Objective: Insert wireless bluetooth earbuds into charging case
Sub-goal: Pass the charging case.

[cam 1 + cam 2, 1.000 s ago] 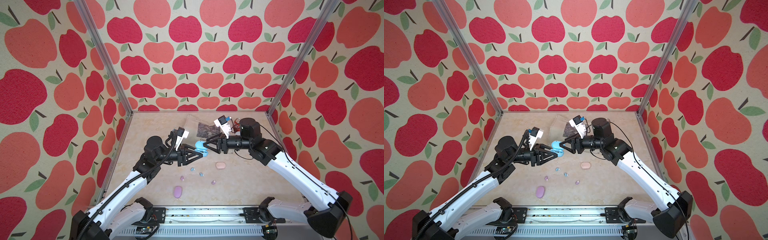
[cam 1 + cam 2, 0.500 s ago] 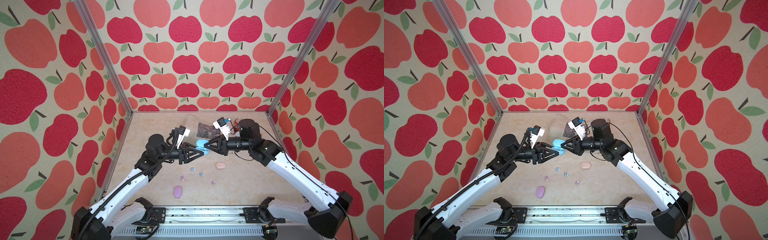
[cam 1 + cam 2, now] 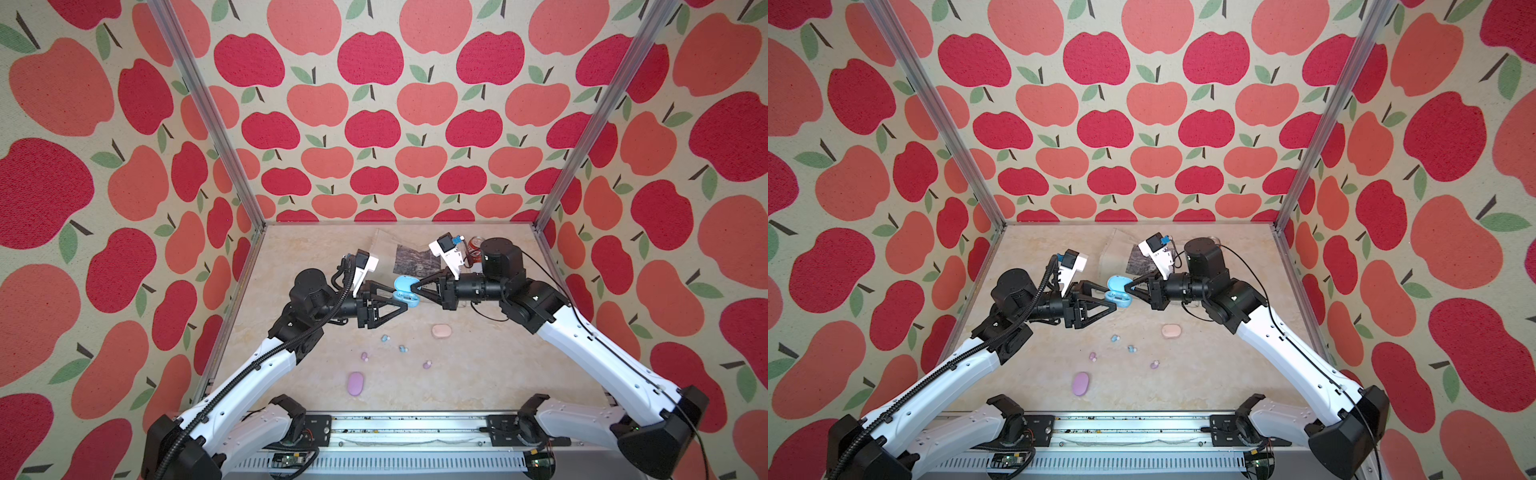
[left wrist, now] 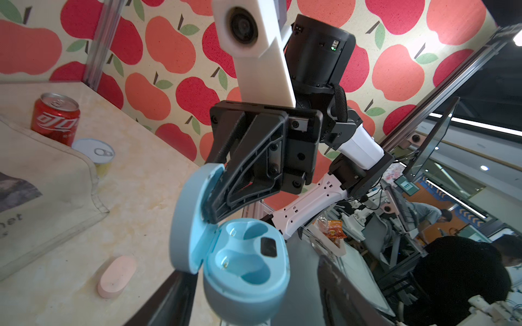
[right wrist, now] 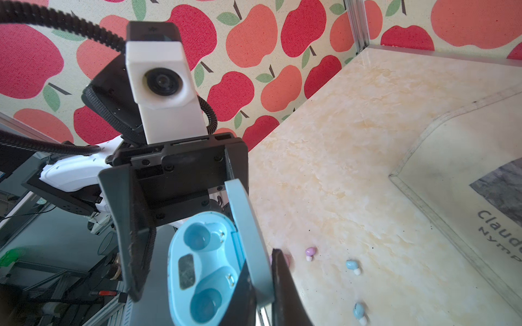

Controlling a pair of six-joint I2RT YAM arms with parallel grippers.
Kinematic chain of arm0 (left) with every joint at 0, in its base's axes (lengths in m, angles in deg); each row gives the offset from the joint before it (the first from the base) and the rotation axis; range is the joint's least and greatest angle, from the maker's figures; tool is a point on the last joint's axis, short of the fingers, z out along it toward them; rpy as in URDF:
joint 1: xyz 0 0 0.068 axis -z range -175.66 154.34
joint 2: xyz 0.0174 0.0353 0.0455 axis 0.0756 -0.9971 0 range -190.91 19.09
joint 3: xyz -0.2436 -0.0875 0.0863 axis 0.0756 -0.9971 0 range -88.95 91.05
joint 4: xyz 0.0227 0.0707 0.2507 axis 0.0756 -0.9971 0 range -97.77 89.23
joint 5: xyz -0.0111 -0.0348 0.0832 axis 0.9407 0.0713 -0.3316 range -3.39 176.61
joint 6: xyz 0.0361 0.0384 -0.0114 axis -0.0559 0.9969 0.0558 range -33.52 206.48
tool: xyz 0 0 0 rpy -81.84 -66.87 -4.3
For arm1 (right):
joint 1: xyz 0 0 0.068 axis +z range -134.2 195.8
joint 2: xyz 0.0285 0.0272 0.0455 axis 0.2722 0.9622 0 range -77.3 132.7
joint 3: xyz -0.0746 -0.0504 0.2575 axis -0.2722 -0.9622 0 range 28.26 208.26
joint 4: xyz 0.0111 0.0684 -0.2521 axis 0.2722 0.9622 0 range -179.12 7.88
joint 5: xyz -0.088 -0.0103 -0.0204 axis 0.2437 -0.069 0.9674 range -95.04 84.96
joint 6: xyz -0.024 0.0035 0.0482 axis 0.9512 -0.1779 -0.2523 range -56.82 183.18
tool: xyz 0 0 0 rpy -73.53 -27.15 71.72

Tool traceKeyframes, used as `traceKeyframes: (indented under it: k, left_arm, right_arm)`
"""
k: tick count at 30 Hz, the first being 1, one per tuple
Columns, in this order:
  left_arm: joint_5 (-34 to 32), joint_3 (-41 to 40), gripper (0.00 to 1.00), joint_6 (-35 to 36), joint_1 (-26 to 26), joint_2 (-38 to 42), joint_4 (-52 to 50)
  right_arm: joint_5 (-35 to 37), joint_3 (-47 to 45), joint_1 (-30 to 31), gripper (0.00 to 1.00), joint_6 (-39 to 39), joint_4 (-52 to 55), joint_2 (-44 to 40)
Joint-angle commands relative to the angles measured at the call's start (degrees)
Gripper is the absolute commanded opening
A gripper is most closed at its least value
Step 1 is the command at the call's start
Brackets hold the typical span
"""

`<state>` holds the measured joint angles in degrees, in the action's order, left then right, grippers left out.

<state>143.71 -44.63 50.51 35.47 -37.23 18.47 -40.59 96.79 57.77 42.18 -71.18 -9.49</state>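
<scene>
An open light-blue charging case (image 3: pixel 405 291) hangs in the air over the middle of the table. My right gripper (image 3: pixel 415 286) is shut on its raised lid (image 5: pixel 248 225). My left gripper (image 3: pixel 401 300) is open, its fingers (image 4: pixel 169 299) spread on either side of the case's base (image 4: pixel 245 282), with a gap showing. Both sockets of the base are empty. On the table below lie two light-blue earbuds (image 3: pixel 384 338) (image 3: pixel 402 348) and two lilac ones (image 3: pixel 364 356) (image 3: pixel 427 365). Pink earbuds are out of view.
A closed pink case (image 3: pixel 441 331) lies to the right of the earbuds and a closed lilac case (image 3: pixel 355 383) lies nearer the front. At the back are a canvas bag (image 3: pixel 399 253), a red cola can (image 3: pixel 473 245) and a tin can (image 4: pixel 94 152).
My right gripper has closed onto the blue case's lid. My left gripper, which held the case's base, has opened away from it.
</scene>
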Motion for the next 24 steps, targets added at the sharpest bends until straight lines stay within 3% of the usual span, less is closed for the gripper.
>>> traceKeyframes:
  k: [1, 6, 9, 13, 18, 24]
  left_arm:
    - [-1.6, -0.3, 0.82, 2.2, -0.9, 2.7, 0.5]
    - [-4.6, 2.0, 0.86, 8.9, -3.2, 6.5, -8.5]
    - [-6.8, 6.4, 0.86, 18.6, -3.7, 7.4, -18.9]
    - [-8.7, 14.0, 0.77, 31.7, -3.8, 5.1, -35.4]
    - [-8.7, 17.1, 0.71, 35.9, -3.5, 3.8, -39.1]
    - [-7.7, 17.6, 0.55, 36.6, -2.8, 2.9, -40.1]
  right_arm:
    - [1.3, 1.3, -0.1, 0.0, 2.0, 1.7, -1.4]
    - [2.8, 4.2, 1.1, 0.0, 6.8, 6.9, -0.8]
    - [3.8, 5.4, 2.5, 0.0, 9.3, 9.1, -0.4]
    - [4.5, 7.0, 4.3, 0.0, 11.4, 11.0, 0.2]
    - [6.3, 8.7, 7.0, 0.0, 13.7, 13.4, 1.8]
    - [6.7, 9.0, 7.8, 0.0, 13.5, 12.4, 1.9]
